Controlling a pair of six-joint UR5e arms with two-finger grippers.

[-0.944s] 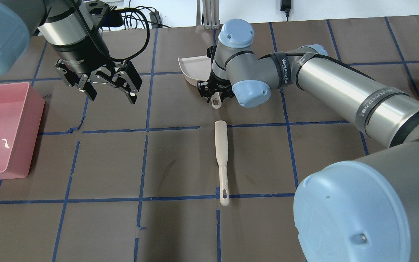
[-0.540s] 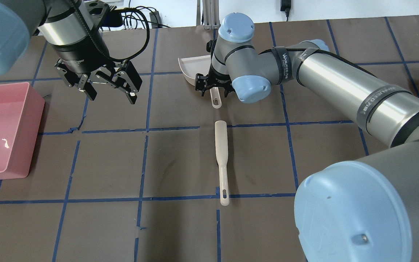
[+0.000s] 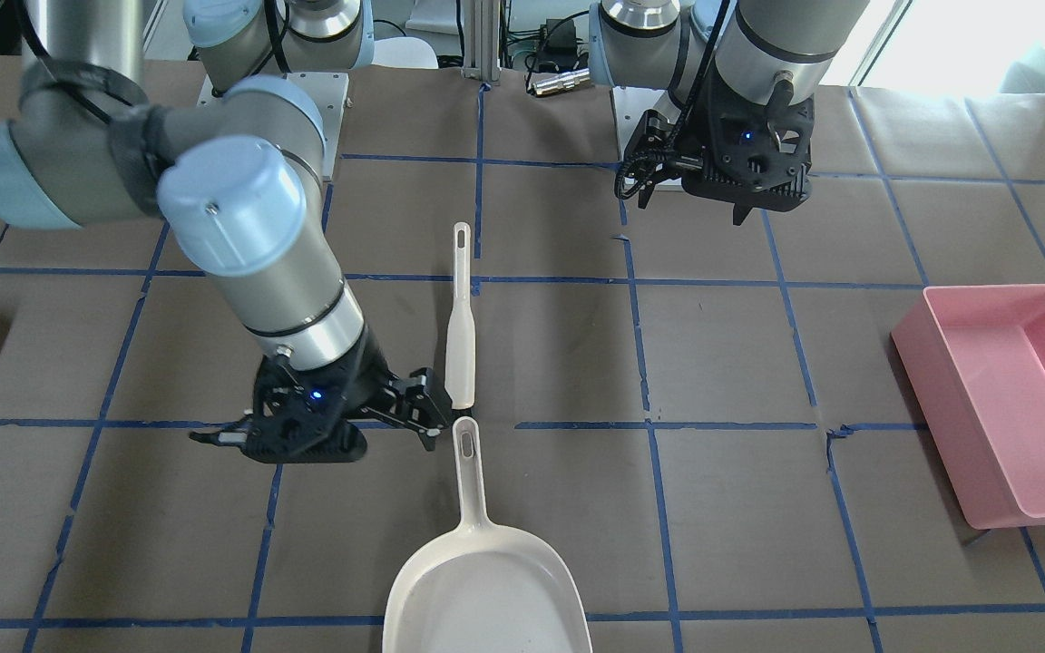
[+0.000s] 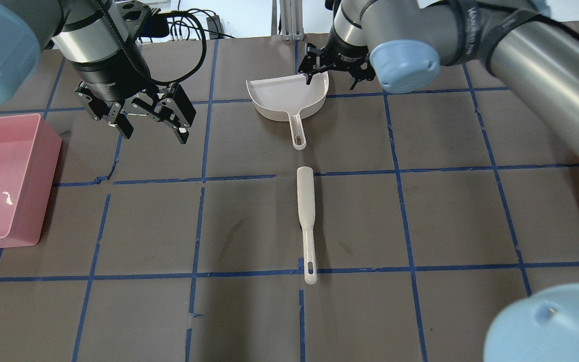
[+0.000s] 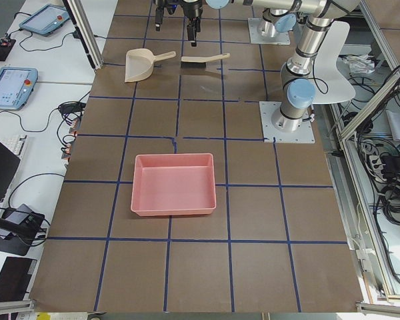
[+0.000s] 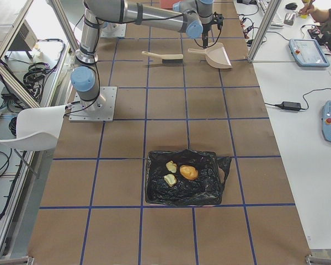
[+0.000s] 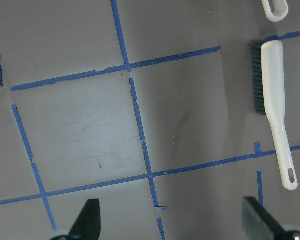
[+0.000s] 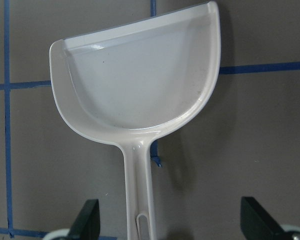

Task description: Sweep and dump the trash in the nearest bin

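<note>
- Exterior right view: trash [image 6: 188, 172] lies on a black bag [image 6: 207, 190], at 6 o'clock from the dustpan [image 6: 216, 57], well apart.
- Right gripper [image 8: 172, 224], spread wide, empty, hangs over the dustpan.
- Left gripper [image 4: 156, 131]: spread wide, empty.

The arms [image 3: 291, 299] had silver tubes, grey joints, pale blue round caps [image 3: 223, 204] with a small screw, and black lettered straps [image 4: 472, 25].
</note>
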